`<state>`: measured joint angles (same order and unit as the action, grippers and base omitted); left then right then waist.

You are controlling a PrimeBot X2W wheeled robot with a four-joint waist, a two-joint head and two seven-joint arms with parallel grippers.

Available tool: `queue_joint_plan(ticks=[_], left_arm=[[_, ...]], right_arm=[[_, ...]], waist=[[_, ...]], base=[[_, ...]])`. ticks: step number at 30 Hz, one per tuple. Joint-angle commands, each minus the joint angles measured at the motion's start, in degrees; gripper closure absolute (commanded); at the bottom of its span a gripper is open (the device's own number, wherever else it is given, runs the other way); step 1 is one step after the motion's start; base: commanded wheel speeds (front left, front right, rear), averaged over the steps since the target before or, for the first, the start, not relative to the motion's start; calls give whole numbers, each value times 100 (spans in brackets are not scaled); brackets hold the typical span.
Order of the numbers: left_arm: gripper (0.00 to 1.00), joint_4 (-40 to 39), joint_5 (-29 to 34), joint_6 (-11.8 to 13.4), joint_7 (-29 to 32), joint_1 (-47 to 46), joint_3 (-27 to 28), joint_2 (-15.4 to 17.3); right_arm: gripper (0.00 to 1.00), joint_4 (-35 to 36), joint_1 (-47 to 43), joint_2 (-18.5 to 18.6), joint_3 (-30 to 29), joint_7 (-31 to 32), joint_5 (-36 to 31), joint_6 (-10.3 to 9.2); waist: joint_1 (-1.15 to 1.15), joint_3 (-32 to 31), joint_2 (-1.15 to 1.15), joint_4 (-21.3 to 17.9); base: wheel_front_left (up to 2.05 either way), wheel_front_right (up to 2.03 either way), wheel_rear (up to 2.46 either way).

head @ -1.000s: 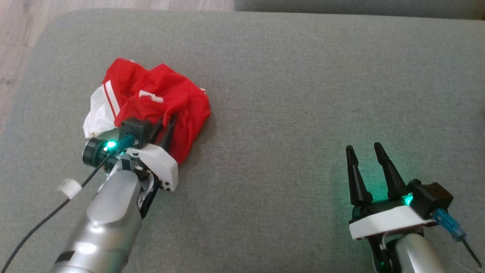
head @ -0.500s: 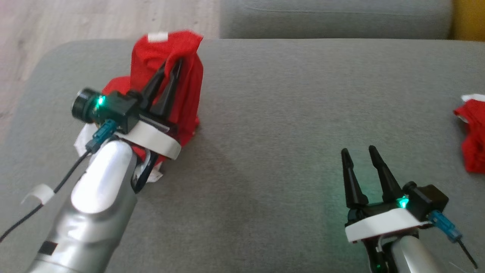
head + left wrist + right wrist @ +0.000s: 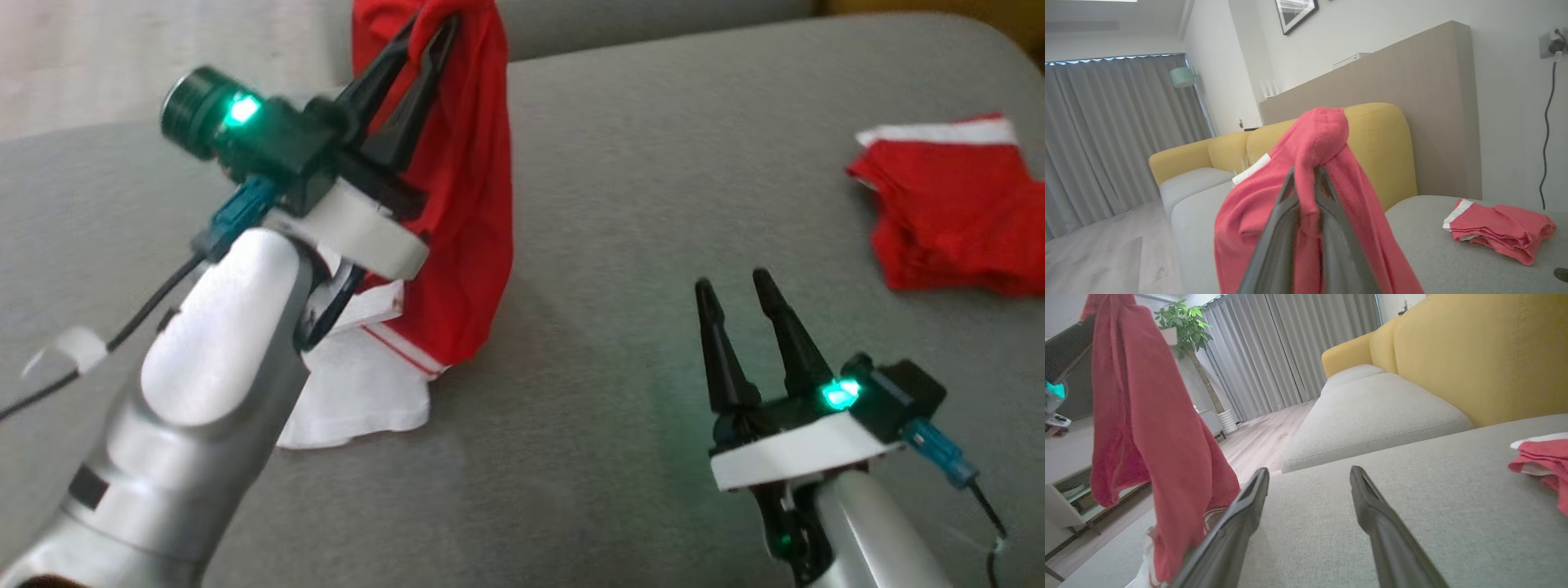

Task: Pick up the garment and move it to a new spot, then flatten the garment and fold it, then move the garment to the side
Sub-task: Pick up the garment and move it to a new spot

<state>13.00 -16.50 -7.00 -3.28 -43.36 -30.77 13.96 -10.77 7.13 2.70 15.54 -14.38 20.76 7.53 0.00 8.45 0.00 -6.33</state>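
Garment (image 3: 469, 204): red with white trim; hangs as a twisted column above the left part of the grey cushion (image 3: 653, 163); its white lower end lies crumpled on the cushion, touching it, so the piece is not fully airborne.

Left claw (image 3: 426, 28): clamped together on a small bunched fold at the garment's top; the left wrist view shows the cloth pinched close to the fingertips, with a knob of it standing above them.

Risk 1, judged: the grip looks shallow; if you swing fast across the cushion, the weight of the hanging cloth may pull the fold out of the tips; the garment would drop short of the new spot.

Risk 2: the low end would drag on the cushion once you translate; friction adds pull on that same pinch and bunches the cloth more; lift higher first.

Risk 3: a single-point hold gives you a rope, not a sheet; set down as it hangs, it lands in a heap and flattening takes longer.

Right claw (image 3: 733, 282): fingers apart, holding nothing, low over the near right part of the cushion; a rightward path takes the hanging cloth past its tips; snagging is possible.

Folded red garment (image 3: 947, 212): on the far right part of the cushion; pick a drop spot well apart from it, or the loose end may sweep it open.
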Motion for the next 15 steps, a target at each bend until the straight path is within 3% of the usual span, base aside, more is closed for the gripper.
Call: queue_joint_plan(ticks=[1,12,13,14,15], left_arm=[[100,-194,58,31,52,-472,159,183],[100,789,86,-40,253,-1705,-359,402],[84,970,67,-42,254,-1816,-421,396],[0,1154,41,-44,235,-1923,-480,376],[0,1345,14,-45,227,-2027,-547,363]], right_arm=[[0,198,204,18,167,-62,44,-4],[0,391,486,18,613,-62,467,-4],[0,394,495,18,649,-62,494,-4],[0,397,504,18,676,-62,519,-4],[0,400,516,18,713,-62,537,-4]], waist=[[0,198,0,-322],[0,776,0,-1474],[0,817,0,-1552],[0,851,0,-1612],[0,888,0,-1671]], base=[[0,0,0],[0,0,0],[0,0,0],[0,0,0],[0,0,0]])
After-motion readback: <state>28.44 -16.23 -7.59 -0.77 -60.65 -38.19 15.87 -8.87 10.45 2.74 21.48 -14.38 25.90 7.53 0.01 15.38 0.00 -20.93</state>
